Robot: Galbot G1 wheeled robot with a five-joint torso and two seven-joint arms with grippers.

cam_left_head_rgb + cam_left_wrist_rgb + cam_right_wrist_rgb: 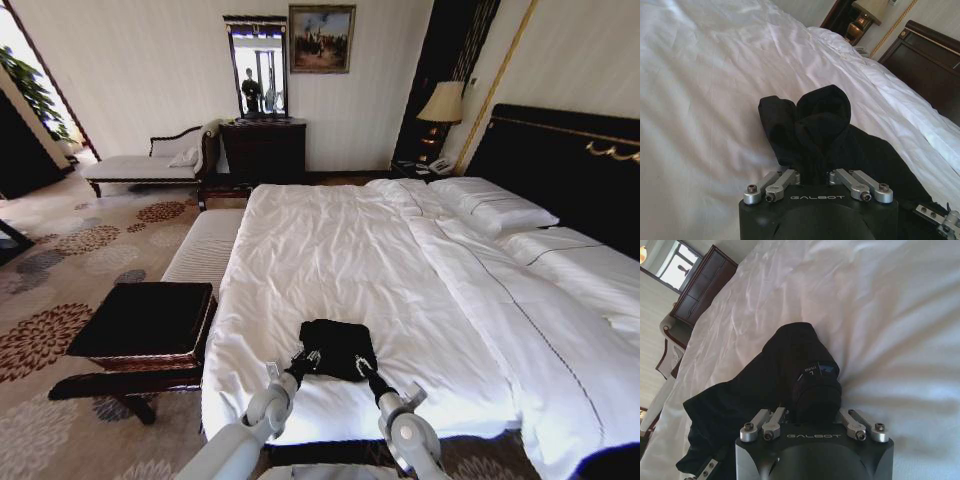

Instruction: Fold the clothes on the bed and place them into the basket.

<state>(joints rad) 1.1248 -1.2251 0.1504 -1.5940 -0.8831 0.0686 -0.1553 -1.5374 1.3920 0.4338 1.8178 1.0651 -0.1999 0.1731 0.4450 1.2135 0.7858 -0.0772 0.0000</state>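
Clothes consist of one black T-shirt (338, 348), bunched into a compact heap near the side edge of the bed (330, 260), on the white duvet. Bed occupies most of the head view, white pillows (500, 208) against a dark headboard (570, 150) at the robot's right. Bench (205, 250), pale and striped, runs along the bed's far-left side. Basket (145, 322), brown wicker with black inside, stands on a low dark stand on the carpet, left of the bed and apart from the shirt. Lamp (443, 105) stands beyond the headboard corner. Left gripper (303, 362) at the heap's left edge: in the left wrist view black fabric (815, 125) rises in folds directly between the finger linkages, gripper (818, 181) closing on the shirt. Right gripper (368, 374) at the heap's right edge: in the right wrist view a rolled fold (805, 370) carrying a small size label (810, 372) sits between its linkages, gripper (815, 421) likewise closing on the shirt
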